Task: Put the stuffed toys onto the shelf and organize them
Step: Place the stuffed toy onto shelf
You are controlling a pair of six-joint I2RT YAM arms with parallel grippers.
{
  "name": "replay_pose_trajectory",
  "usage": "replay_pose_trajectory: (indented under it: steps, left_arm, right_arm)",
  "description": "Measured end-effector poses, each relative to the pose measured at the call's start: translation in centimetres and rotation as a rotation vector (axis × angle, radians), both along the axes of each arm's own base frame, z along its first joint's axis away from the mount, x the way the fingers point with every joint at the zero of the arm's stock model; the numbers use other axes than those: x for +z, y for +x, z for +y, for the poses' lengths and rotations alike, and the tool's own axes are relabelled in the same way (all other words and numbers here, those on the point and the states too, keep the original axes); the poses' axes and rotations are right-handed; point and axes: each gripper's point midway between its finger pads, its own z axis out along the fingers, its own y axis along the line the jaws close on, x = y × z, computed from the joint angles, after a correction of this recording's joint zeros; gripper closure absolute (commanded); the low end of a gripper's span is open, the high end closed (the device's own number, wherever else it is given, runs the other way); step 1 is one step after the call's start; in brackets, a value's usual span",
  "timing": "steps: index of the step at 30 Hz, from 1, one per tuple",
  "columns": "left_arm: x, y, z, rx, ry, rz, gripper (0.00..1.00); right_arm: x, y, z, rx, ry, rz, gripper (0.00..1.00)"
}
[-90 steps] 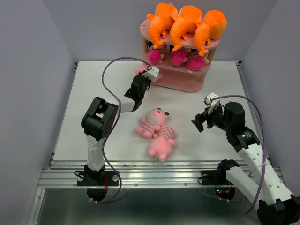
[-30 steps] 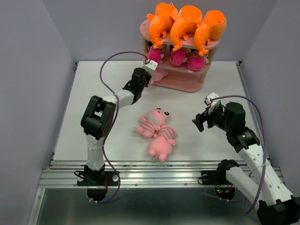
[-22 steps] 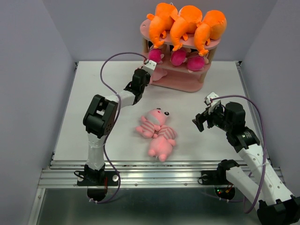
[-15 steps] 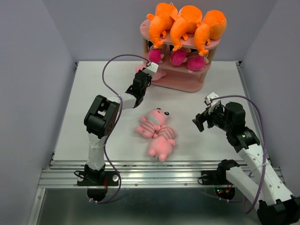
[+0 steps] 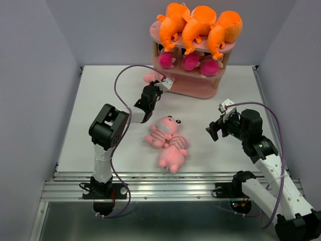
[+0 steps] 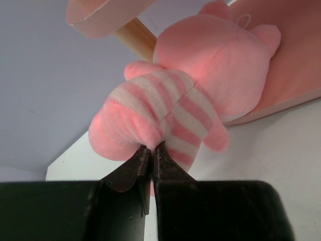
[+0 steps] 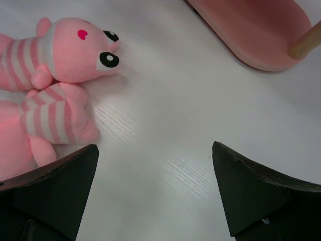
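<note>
Softly striped plush pig (image 6: 193,83) pinched in left gripper (image 6: 151,148), right gripper (image 7: 154,149) gaping wide

White table (image 5: 100,100): shelf (image 5: 200,90) at rear, 2 pigs (image 5: 164,131) ctr. Shelf: top 3 monsters (image 5: 198,25), mid 3 dolls (image 5: 190,62).

Fuzzy cloth pig (image 6: 200,65), matt table (image 7: 165,125)
</note>
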Motion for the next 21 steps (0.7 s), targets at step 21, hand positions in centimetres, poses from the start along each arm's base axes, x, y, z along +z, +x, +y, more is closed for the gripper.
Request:
replay_pose_trajectory:
  steps: [21]
  left_arm:
    - [-0.3,0.9,-2.8,-0.061,0.13,-0.055,1.0]
  right_arm:
    - [-0.3,0.1,0.0,0.003,-0.008,0.008,0.0]
